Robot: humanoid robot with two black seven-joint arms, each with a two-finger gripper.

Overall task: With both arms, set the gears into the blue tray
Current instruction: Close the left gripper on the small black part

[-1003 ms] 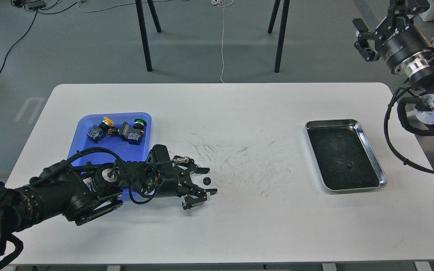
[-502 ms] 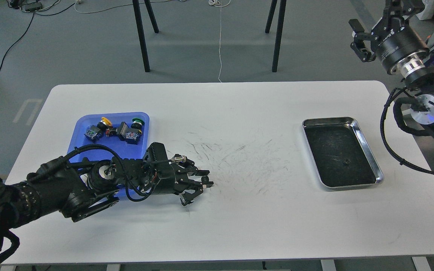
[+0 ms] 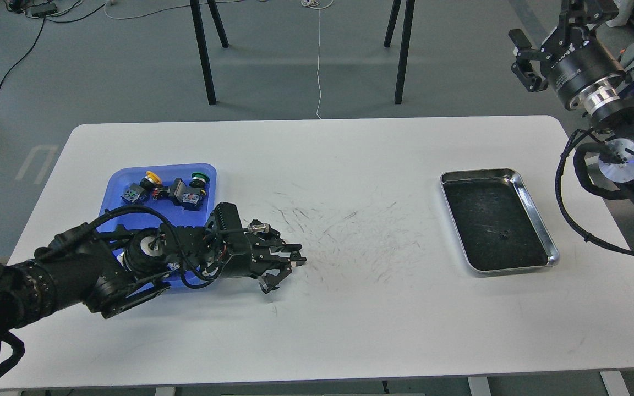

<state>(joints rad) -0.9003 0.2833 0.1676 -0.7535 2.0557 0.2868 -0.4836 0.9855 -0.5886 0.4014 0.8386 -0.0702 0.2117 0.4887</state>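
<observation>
Your left hand rests on the white tabletop, fingers nearly together; whether it pinches anything, you cannot tell. One tiny black toothed gear, light, rigid and best pinched across its rim, lies in the shiny silver metal tray, well apart from the bright blue plastic tray.

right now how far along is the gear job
No gear shows in the blue tray yet; it holds only push-button switches. In hand: the left tool is low on the table beside that tray; whether it holds a gear cannot be told. Left: one gear lies in the silver tray, and the right tool is raised away.
</observation>
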